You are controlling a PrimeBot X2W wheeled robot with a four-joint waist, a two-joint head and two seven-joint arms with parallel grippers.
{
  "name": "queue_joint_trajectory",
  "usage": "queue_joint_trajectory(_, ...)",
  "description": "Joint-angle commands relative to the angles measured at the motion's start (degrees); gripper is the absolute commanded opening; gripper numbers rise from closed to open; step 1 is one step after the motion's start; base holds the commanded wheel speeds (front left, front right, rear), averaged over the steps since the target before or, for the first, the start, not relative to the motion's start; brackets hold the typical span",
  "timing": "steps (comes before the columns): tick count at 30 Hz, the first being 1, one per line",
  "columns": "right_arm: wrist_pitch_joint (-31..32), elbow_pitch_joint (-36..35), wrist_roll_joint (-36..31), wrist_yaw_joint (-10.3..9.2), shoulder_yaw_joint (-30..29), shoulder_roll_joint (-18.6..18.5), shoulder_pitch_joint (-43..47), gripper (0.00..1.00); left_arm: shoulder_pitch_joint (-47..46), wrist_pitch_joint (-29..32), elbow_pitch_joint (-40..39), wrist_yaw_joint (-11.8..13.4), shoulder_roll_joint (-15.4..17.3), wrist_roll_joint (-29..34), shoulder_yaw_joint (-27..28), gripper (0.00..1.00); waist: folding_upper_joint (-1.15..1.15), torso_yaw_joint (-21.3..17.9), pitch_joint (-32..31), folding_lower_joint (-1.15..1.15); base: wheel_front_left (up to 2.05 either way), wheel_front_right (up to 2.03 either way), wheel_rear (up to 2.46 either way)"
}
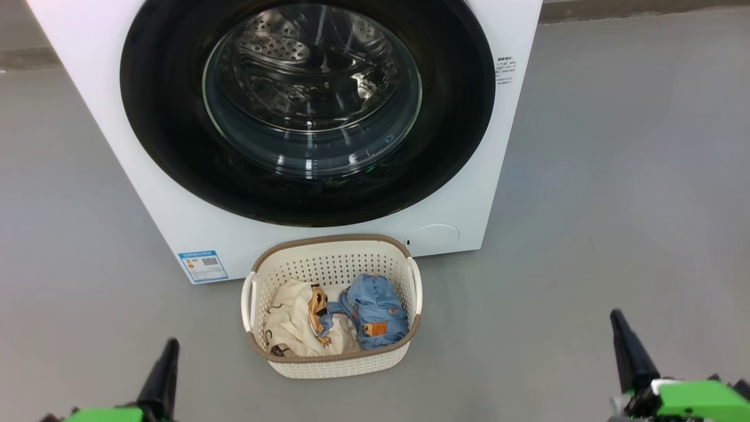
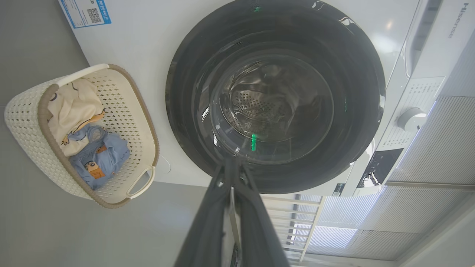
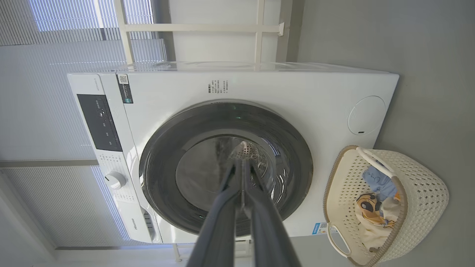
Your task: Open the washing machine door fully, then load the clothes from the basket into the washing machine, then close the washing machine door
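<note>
One blue label [image 1: 203, 266] and "Hisense" lettering [image 2: 457, 20] mark the washing machine [image 1: 234, 240].

I see soft, even daylight in all three views, and the shadows on the floor [image 1: 615, 176] are faint and diffuse. The door [image 1: 307, 111] glass throws white glints and small green reflections. In my wrist views the blinds [image 3: 66, 22] glow bluish-white, nearly blown out, and the machine [image 3: 259, 85] edges bow with wide-angle distortion. The left fingers [image 2: 207, 230], close to the lens, look soft.
</note>
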Motion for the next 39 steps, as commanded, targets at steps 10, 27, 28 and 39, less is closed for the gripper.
queue_joint_trajectory(10,-0.6,0.5,-0.9,0.01,0.8,0.2,-0.3,1.00,-0.1,-1.0,0.4,0.0,-0.2,0.5,-0.7,1.00,0.00,0.0,-0.1,0.10,0.00,0.00,0.00)
queue_joint_trajectory(27,-3.3,-0.4,-4.5,0.02,3.6,-1.4,-2.4,1.00,-1.4,-4.0,-0.9,0.0,0.8,3.5,-2.6,1.00,0.00,-0.1,0.0,0.00,0.00,0.00,0.00)
queue_joint_trajectory(28,-3.5,-0.4,-4.8,0.02,3.8,-1.5,-2.5,1.00,-1.5,-4.2,-1.0,0.0,0.9,3.8,-2.8,1.00,0.00,-0.1,-0.1,0.00,0.00,0.00,0.00)
queue_joint_trajectory(39,-6.1,-0.1,-9.5,0.03,6.0,-2.9,-4.4,1.00,-2.6,-6.3,-1.6,0.0,1.5,9.2,-3.8,1.00,0.00,-0.1,-0.3,0.00,0.00,0.00,0.00)
